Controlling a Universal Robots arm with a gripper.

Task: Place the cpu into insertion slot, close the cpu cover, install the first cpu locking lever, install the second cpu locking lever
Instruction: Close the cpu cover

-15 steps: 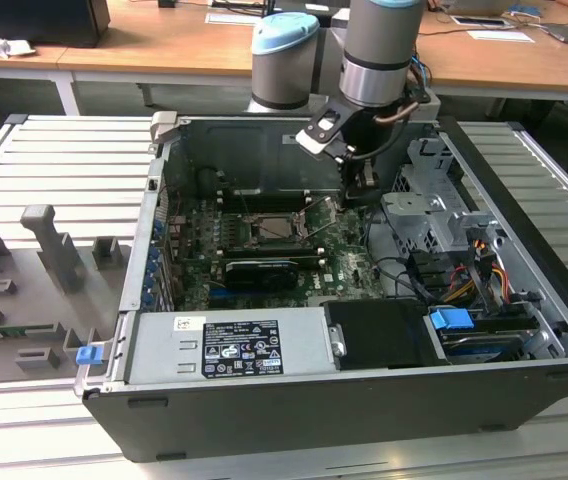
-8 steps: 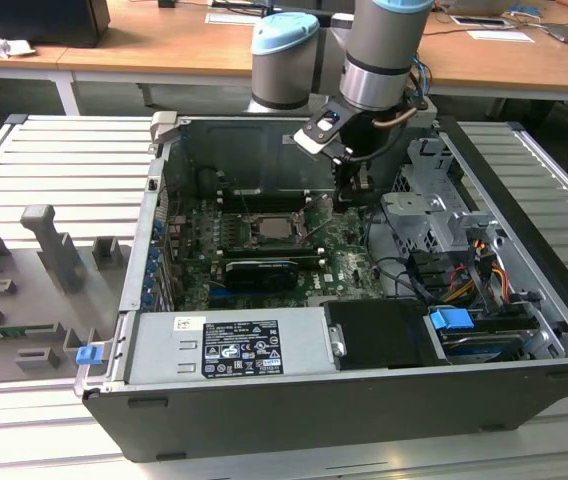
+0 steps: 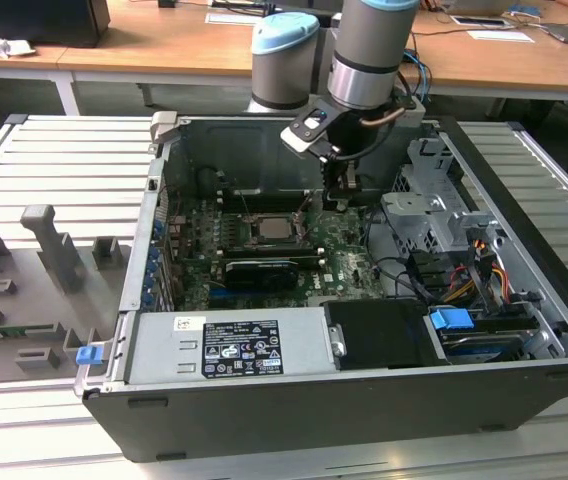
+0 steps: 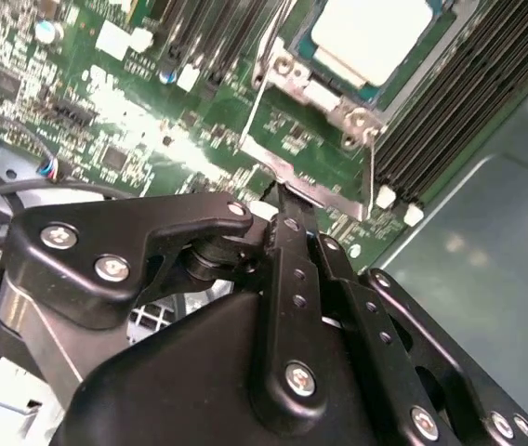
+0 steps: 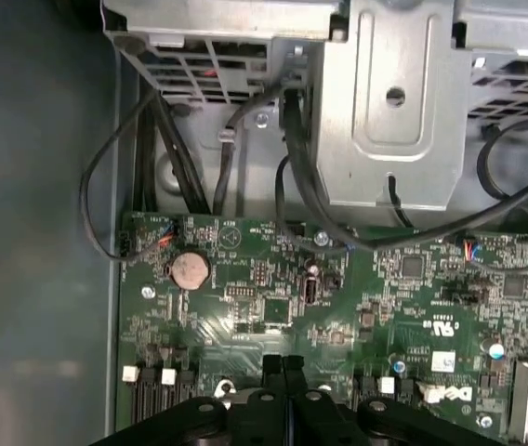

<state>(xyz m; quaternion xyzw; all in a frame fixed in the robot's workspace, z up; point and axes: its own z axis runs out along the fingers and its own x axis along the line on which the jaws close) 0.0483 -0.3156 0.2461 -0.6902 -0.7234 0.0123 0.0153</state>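
Observation:
The cpu point(image 4: 372, 35) is a pale silvery square lying in the insertion slot point(image 3: 269, 232) on the green board. The silver cpu cover point(image 4: 336, 100) is still open, tilted up off it toward my gripper. Thin metal lever rods point(image 4: 260, 85) run along the socket's sides. My gripper point(image 3: 342, 200) hangs low inside the case, just to the exterior view's right of the socket. Its black fingers point(image 4: 287, 242) are pressed together, and the tip point(image 4: 278, 192) sits close to the socket frame's edge. In the first wrist view the shut gripper point(image 5: 285, 367) hovers over the board with nothing between its fingers.
The open computer case point(image 3: 264, 400) lies on a slatted metal table. Black memory slots point(image 4: 459, 93) flank the socket. A metal drive cage point(image 5: 394, 111), loose black cables point(image 5: 292, 186) and a coin battery point(image 5: 190, 269) lie near the gripper. Grey fixtures point(image 3: 54, 250) stand at the exterior view's left.

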